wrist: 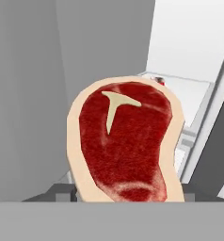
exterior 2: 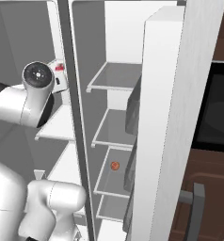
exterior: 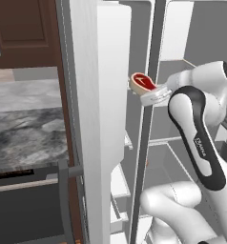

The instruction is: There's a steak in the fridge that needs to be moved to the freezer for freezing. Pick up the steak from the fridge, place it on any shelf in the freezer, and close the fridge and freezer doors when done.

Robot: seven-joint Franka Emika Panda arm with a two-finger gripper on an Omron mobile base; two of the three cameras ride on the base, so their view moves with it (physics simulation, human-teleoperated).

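The steak (wrist: 125,141), a flat red cut with a pale cream rim and a small T-shaped bone mark, sits clamped in my two-finger gripper (exterior: 151,95), standing up out of the jaws and held in the air, touching no shelf. From the hand view it covers most of what lies ahead of the fingers; past its far rim I see a plain grey wall on one side and a bright white shelf (wrist: 189,89) on the other, with a small red-and-white thing lying on it, too small to name. The left base view gives what the hand view cannot: the steak (exterior: 143,82) rides just in front of the dark vertical divider post (exterior: 149,124) between the two compartments, with the narrower freezer door (exterior: 98,119), tall and pale grey, standing open close beside the hand on the steak's side. The gap between that door's edge and the post is tight. The right base view shows the wider fridge (exterior 2: 118,136) to the right of the arm, its broad grey shelves bare but for a small round orange-red ball (exterior 2: 115,165) on a lower shelf, well apart from the hand, and its wide pale grey door (exterior 2: 175,132) swung open. There only the gripper's body (exterior 2: 60,77) and a small red edge of the steak peek out beside the big wrist joint.
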